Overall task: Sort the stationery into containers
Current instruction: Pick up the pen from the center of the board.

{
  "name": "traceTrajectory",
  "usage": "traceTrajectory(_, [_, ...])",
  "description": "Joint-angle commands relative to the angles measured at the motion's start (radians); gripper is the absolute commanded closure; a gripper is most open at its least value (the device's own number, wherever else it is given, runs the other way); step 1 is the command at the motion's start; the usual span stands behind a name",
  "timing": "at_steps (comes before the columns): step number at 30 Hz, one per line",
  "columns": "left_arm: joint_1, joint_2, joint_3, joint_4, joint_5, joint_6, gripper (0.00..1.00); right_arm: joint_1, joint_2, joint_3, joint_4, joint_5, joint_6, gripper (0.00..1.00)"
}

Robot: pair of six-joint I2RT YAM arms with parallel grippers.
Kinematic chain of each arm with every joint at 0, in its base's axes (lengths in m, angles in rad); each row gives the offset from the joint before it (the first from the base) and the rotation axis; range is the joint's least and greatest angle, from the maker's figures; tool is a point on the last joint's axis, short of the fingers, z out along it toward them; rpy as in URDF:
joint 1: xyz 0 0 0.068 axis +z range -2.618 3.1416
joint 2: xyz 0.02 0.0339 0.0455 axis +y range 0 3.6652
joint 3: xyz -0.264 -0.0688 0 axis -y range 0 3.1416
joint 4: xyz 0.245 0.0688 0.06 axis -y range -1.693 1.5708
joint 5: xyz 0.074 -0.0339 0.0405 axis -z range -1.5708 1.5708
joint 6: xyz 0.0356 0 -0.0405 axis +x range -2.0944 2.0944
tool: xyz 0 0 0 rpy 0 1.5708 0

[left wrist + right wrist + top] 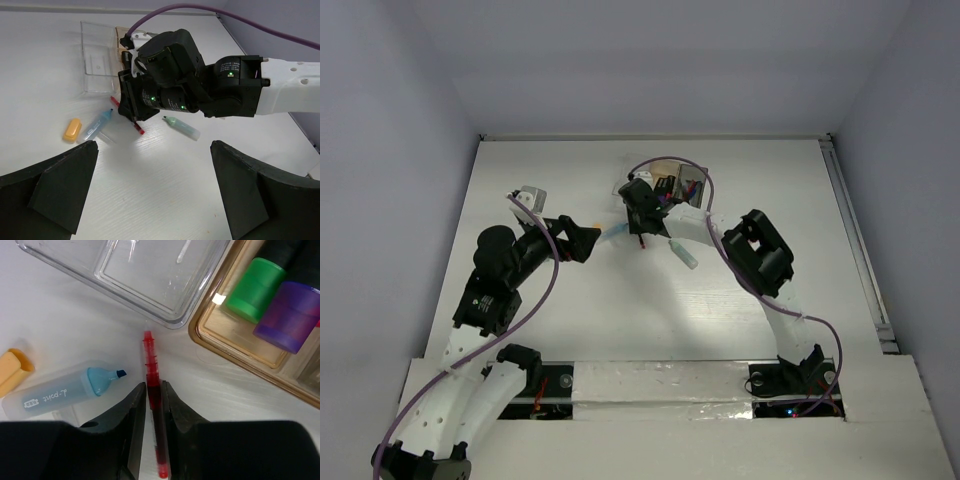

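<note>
- Red plastic first, seen from above: the thin red pen (642,243) lies on the white table (620,330), just below the row of small plastic boxes (672,185). My right pincer (639,228) is down over it. My left pincer (592,241) hangs close by on the left.
- From the left wrist, my left fingers (60,185) stand wide apart with nothing between them. Beyond them, the right pincer's black body hides most of the pen, so only its two ends show. A light-blue highlighter (97,125) and a short orange piece (71,130) lie on one side, and a pale green-tipped marker (182,128) on the other.
- From the right wrist, my fingers (131,412) stand narrow against both sides of the pen. It lies flat, pointing at the corner of the clear rectangular box (150,275). The tan-orange box (225,347) beside it holds a stubby green marker (255,282) and a stubby purple marker (290,315).
- The hold seems to sit near the pen's middle, which should keep it level.
- I should squeeze firmly, then lift straight up and slowly so the thin barrel cannot swivel.
- The pen must clear the box rim before I carry it across, and I should keep off the highlighter alongside.
- With markers in the tan-orange box, I judge the pen belongs in another one.
</note>
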Motion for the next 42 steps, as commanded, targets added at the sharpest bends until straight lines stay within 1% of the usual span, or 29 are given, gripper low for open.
traceTrajectory(1, [-0.003,0.002,0.006,0.039,0.015,-0.004,0.06,0.010,-0.009,-0.001,-0.024,0.036,-0.015,0.69])
traceTrajectory(2, [-0.003,0.002,0.006,0.040,0.015,-0.004,0.06,0.010,0.001,0.007,-0.033,0.042,-0.021,0.67])
traceTrajectory(4, [-0.003,0.005,0.006,0.039,0.018,-0.004,0.06,0.010,0.021,0.042,-0.052,0.039,-0.026,0.67])
traceTrajectory(5, [-0.003,0.010,0.004,0.039,0.020,-0.004,0.07,0.010,0.033,0.048,-0.066,0.032,-0.026,0.76])
traceTrajectory(6, [-0.003,0.013,0.004,0.039,0.023,-0.006,0.07,0.010,0.033,0.048,-0.067,0.030,-0.024,0.81])
traceTrajectory(7, [-0.003,0.019,0.003,0.039,0.032,-0.004,0.08,0.010,0.030,0.033,-0.060,0.026,-0.020,0.91])
traceTrajectory(9, [-0.003,0.024,0.000,0.042,0.046,-0.009,0.10,0.010,0.003,0.005,-0.047,0.027,-0.017,0.99])
traceTrajectory(10, [-0.003,0.027,-0.002,0.048,0.052,-0.015,0.11,0.010,-0.014,-0.015,-0.026,0.030,-0.014,1.00])
traceTrajectory(12, [-0.003,0.036,-0.006,0.054,0.073,-0.019,0.13,0.010,-0.063,-0.093,0.015,0.032,-0.015,1.00])
traceTrajectory(14, [-0.003,0.051,-0.008,0.060,0.095,-0.024,0.17,0.010,-0.152,-0.151,0.080,0.012,-0.017,1.00])
traceTrajectory(15, [-0.003,0.056,-0.008,0.062,0.099,-0.025,0.21,0.010,-0.187,-0.207,0.103,0.001,-0.018,1.00])
traceTrajectory(16, [-0.003,0.062,-0.008,0.063,0.105,-0.027,0.22,0.019,-0.265,-0.241,0.136,-0.006,-0.023,1.00])
traceTrajectory(17, [-0.003,0.074,-0.010,0.065,0.121,-0.029,0.24,0.019,-0.307,-0.278,0.210,-0.031,-0.030,1.00])
traceTrajectory(18, [-0.003,0.080,-0.010,0.067,0.127,-0.032,0.28,0.019,-0.348,-0.342,0.244,-0.049,-0.029,1.00])
traceTrajectory(19, [-0.003,0.088,-0.010,0.067,0.133,-0.030,0.29,0.019,-0.391,-0.373,0.273,-0.068,-0.026,1.00])
traceTrajectory(20, [-0.003,0.102,-0.010,0.065,0.147,-0.032,0.29,0.019,-0.470,-0.406,0.367,-0.107,-0.018,1.00])
traceTrajectory(22, [-0.003,0.119,-0.008,0.067,0.164,-0.030,0.30,0.019,-0.548,-0.502,0.460,-0.164,0.003,1.00])
traceTrajectory(23, [-0.003,0.138,-0.008,0.067,0.190,-0.032,0.30,0.019,-0.610,-0.530,0.553,-0.222,0.035,1.00])
traceTrajectory(24, [-0.003,0.145,-0.008,0.067,0.202,-0.035,0.29,0.019,-0.637,-0.554,0.600,-0.255,0.054,1.00])
traceTrajectory(25, [-0.003,0.152,-0.008,0.080,0.214,-0.036,0.29,0.019,-0.657,-0.593,0.643,-0.290,0.074,1.00])
traceTrajectory(26, [-0.003,0.165,-0.008,0.091,0.236,-0.038,0.29,0.019,-0.674,-0.610,0.728,-0.354,0.121,1.00])
traceTrajectory(31, [-0.003,0.180,-0.011,0.109,0.268,-0.047,0.29,0.065,-0.720,-0.665,0.952,-0.407,0.201,1.00])
traceTrajectory(38, [-0.003,0.155,-0.026,0.165,0.305,-0.078,0.30,0.111,-0.697,-0.676,1.100,-0.445,0.270,1.00])
traceTrajectory(41, [-0.003,0.162,-0.029,0.171,0.294,-0.085,0.37,0.137,-0.686,-0.676,1.141,-0.450,0.278,1.00])
traceTrajectory(42, [-0.003,0.163,-0.028,0.171,0.294,-0.087,0.41,0.148,-0.683,-0.677,1.151,-0.451,0.276,1.00])
